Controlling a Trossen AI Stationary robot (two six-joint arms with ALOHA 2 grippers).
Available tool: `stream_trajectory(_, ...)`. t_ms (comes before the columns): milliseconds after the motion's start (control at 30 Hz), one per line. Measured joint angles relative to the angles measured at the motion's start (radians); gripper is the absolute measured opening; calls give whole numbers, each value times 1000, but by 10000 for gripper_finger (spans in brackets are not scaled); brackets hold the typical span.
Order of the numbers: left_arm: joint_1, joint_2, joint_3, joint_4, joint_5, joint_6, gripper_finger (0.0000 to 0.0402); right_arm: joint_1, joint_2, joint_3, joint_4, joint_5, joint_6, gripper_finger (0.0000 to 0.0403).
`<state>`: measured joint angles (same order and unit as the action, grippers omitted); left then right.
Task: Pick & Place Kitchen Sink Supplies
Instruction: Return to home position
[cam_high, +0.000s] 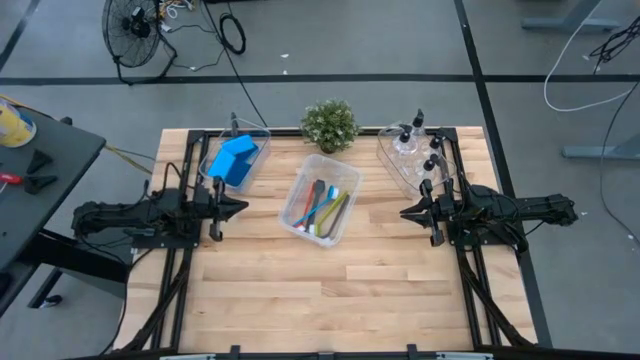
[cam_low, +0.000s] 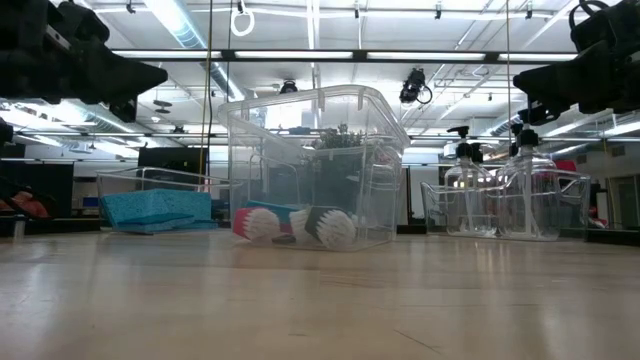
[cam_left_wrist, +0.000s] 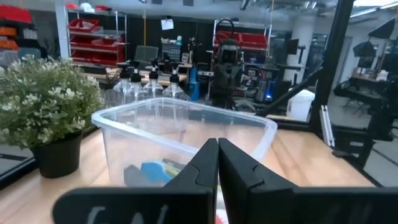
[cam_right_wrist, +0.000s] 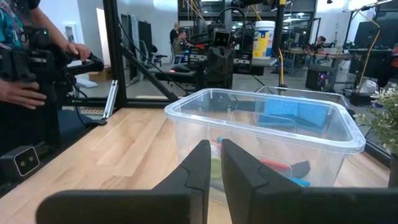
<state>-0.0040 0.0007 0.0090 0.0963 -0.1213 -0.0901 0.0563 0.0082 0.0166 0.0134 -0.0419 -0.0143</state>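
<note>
Facing each other, fingers pressed together and empty, left tool (cam_high: 243, 207) and right tool (cam_high: 404, 213) flank the bin (cam_high: 330, 168) of brushes (cam_high: 322, 208).

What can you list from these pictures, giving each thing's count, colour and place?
table: one, light wood, under everything
bins: three, clear, rowed along the far side
sponges: at least two, blue, left bin
brushes: about four, red, blue, grey, yellow-green, middle bin
pump bottles: at least three, clear with black tops, right bin
potted plant: one, green, behind middle bin
fan: one, black, floor beyond table
people: several, partly seen, room beyond table
left hand: one, dark, left of middle bin, empty
right hand: one, dark, right of middle bin, empty
</note>
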Motion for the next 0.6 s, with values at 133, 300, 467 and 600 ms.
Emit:
stream_trajectory(133,0,1,0,-55,1,6,16,0,0,0,0,0,0,43)
stream_trajectory(300,0,0,1,-58,12,50,16,0,0,0,0,0,0,43)
stream_trajectory(467,0,0,0,-44,2,-31,16,0,0,0,0,0,1,43)
stream_trajectory(600,0,4,-1,-37,1,-111,16,0,0,0,0,0,2,43)
